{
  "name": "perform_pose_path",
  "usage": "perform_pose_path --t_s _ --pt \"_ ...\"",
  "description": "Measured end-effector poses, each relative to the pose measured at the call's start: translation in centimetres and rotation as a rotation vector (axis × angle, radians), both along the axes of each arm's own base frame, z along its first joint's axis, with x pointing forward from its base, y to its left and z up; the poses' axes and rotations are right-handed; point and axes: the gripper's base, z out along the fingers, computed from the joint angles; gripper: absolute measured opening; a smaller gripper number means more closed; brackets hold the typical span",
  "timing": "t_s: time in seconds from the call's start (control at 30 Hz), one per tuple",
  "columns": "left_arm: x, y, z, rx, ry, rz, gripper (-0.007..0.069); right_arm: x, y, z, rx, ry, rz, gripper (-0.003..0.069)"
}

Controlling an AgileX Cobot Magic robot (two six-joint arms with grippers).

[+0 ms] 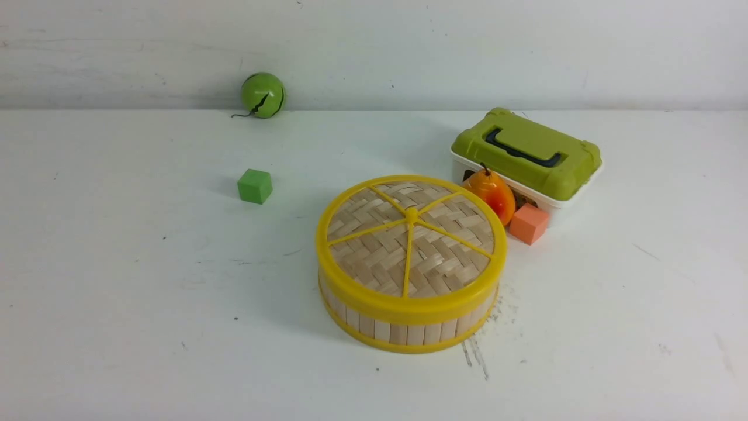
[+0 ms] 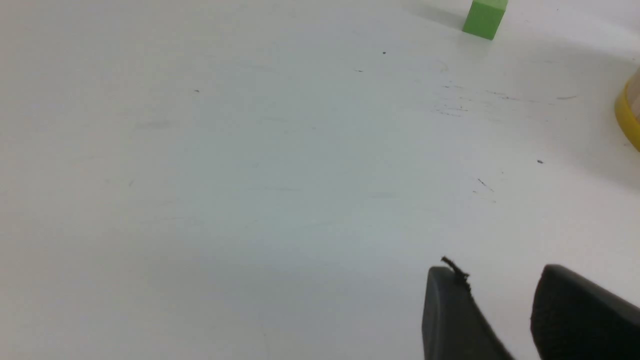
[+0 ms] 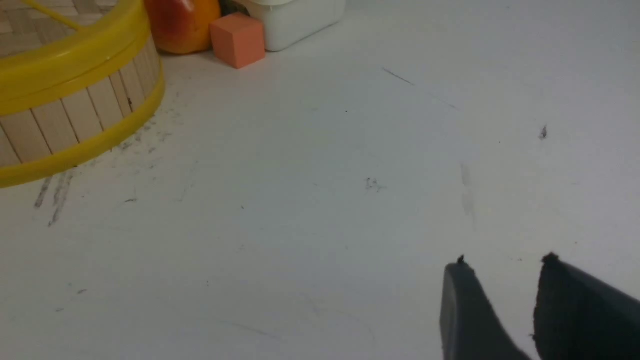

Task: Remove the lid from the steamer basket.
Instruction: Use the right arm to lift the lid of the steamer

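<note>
The steamer basket (image 1: 403, 330) stands on the white table right of centre, with a pale bamboo-slat wall and yellow rims. The lid (image 1: 409, 245) sits flat on it, woven bamboo with yellow spokes meeting at a small centre knob. In the right wrist view the basket (image 3: 65, 115) and a corner of the lid (image 3: 30, 20) show. In the left wrist view only a yellow sliver of the basket (image 2: 627, 115) shows. My left gripper (image 2: 500, 275) and right gripper (image 3: 502, 265) are open and empty over bare table, far from the basket. Neither shows in the front view.
A white box with an olive-green lid (image 1: 526, 152) stands behind the basket on the right, with an orange-red fruit (image 1: 494, 193) and an orange cube (image 1: 529, 223) before it. A green cube (image 1: 255, 186) and a green ball (image 1: 263, 95) lie at the left.
</note>
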Motion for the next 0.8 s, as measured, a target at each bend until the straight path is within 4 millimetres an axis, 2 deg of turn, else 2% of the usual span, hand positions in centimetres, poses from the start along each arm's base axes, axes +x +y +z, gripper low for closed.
perform_pose_path --t_s 0.17,0.27,0.3,0.37,0.47,0.57,0.8 --pt "0.0 0.0 0.0 0.0 0.0 0.0 0.0239 0.0 0.2 0.0 0.067 0.001 0.003 0.0219" --pt "0.0 0.0 0.0 0.0 0.0 0.0 0.0239 0.0 1.0 0.1 0.371 0.01 -0.003 0.0223" --pt "0.0 0.0 0.0 0.0 0.0 0.0 0.0239 0.0 1.0 0.1 0.396 0.011 -0.004 0.0223" --pt "0.0 0.0 0.0 0.0 0.0 0.0 0.0239 -0.1 2.0 0.2 0.778 0.05 -0.02 0.0229" --pt "0.0 0.0 0.0 0.0 0.0 0.0 0.0239 -0.2 2.6 0.4 1.051 0.083 -0.029 0.0231" --pt "0.0 0.0 0.0 0.0 0.0 0.0 0.0239 -0.1 2.6 0.6 1.102 0.071 -0.024 0.0234" --pt "0.0 0.0 0.0 0.0 0.0 0.0 0.0239 -0.1 2.6 0.7 1.012 0.043 0.004 0.0237"
